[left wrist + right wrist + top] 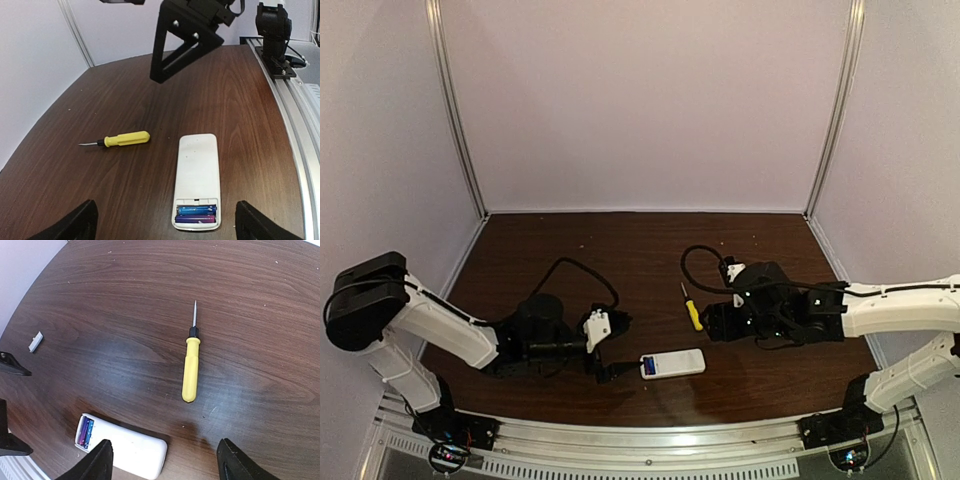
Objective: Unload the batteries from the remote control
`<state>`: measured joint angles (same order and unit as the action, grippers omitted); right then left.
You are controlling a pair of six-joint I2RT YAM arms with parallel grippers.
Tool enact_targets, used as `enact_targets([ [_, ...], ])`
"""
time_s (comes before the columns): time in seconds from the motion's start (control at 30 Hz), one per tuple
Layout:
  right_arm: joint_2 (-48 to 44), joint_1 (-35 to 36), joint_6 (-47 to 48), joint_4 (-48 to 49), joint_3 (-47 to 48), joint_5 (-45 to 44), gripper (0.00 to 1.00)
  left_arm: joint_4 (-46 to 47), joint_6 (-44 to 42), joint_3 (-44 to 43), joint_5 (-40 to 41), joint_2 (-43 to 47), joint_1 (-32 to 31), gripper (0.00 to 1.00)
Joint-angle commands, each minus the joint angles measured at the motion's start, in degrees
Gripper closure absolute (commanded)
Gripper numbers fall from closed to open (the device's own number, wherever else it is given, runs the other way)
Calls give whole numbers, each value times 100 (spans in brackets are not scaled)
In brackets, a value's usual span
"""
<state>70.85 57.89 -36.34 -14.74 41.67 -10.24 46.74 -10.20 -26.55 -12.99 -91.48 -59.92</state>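
Note:
The white remote control lies flat on the dark wooden table with its battery bay open at the left end. Two dark blue-purple batteries sit side by side in the bay. They also show in the left wrist view and the right wrist view. My left gripper is open and empty, just left of the bay end, with the remote ahead between its fingers. My right gripper is open and empty, hovering above and right of the remote.
A yellow-handled screwdriver lies beyond the remote, under the right gripper; it also shows in the wrist views. A small white cover piece lies on the table to the left. A metal rail runs along the near edge.

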Motion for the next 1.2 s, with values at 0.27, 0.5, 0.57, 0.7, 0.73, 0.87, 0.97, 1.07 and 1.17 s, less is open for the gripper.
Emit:
enact_targets([
  [0.27, 1089, -724, 242, 765, 222, 691, 32, 1594, 988, 968, 422, 693, 774, 2],
  [0.5, 1828, -915, 323, 982, 568, 936, 35, 1512, 1189, 954, 326, 811, 868, 3],
  [0.57, 2037, -951, 329, 1024, 678, 994, 36, 1438, 1167, 963, 345, 886, 868, 3],
  [0.7, 2392, -1015, 346, 1069, 872, 1007, 39, 1344, 1104, 979, 344, 949, 869, 3],
  [0.73, 2465, -1024, 347, 1065, 918, 999, 40, 1354, 1099, 984, 334, 961, 869, 3],
  [0.87, 2698, -1041, 330, 981, 1049, 897, 43, 1329, 1107, 993, 274, 1034, 876, 3],
  [0.97, 2801, -1039, 308, 943, 1056, 811, 44, 1325, 1103, 1020, 247, 1063, 882, 3],
  [1.07, 2862, -1037, 281, 931, 1049, 804, 44, 1243, 1077, 978, 136, 1017, 877, 3],
  [1.17, 2879, -1038, 281, 942, 1024, 851, 44, 1079, 874, 859, -51, 883, 877, 6],
])
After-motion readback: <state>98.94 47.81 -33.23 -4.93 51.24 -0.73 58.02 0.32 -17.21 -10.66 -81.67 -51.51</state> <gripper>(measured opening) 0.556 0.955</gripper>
